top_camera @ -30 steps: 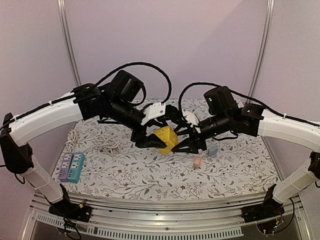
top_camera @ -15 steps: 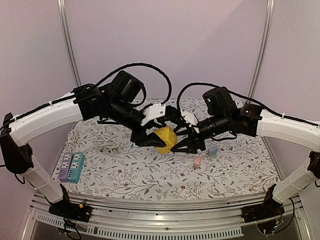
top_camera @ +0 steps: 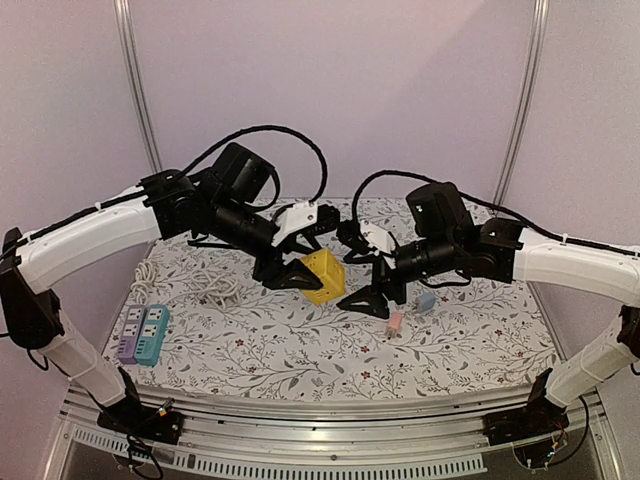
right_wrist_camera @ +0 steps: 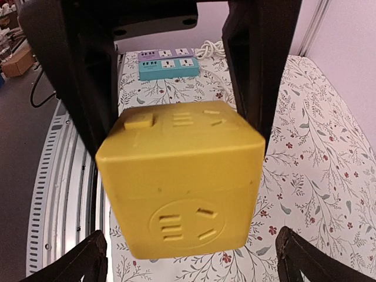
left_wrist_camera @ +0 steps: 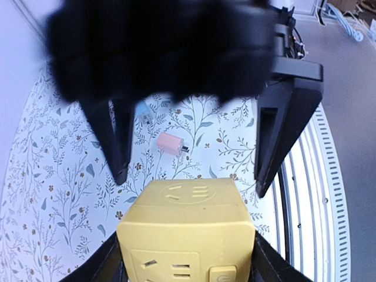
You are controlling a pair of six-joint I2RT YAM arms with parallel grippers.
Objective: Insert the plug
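Observation:
A yellow cube socket (top_camera: pixel 322 275) hangs above the table, with my left gripper (top_camera: pixel 298 274) shut on its two sides. The left wrist view shows the cube (left_wrist_camera: pixel 188 226) filling the gap between my left gripper's (left_wrist_camera: pixel 188 261) fingers. My right gripper (top_camera: pixel 365 300) stands open just right of the cube and does not touch it. In the right wrist view the cube (right_wrist_camera: pixel 182 176) faces my right gripper (right_wrist_camera: pixel 191 258), whose fingertips sit wide apart below it. A pink plug (top_camera: pixel 395 322) (left_wrist_camera: pixel 170 143) and a blue plug (top_camera: pixel 425 302) (left_wrist_camera: pixel 143 109) lie on the table under the right arm.
The table wears a floral cloth (top_camera: pixel 300 350). A purple and a teal power strip (top_camera: pixel 143 334) (right_wrist_camera: pixel 167 64) lie side by side at the near left. A coiled white cable (top_camera: pixel 205 285) rests behind them. A metal rail (top_camera: pixel 320 420) runs along the front edge.
My right gripper has opened wide, let go of the yellow cube and stayed almost in place. My left gripper keeps the cube, carried slightly left.

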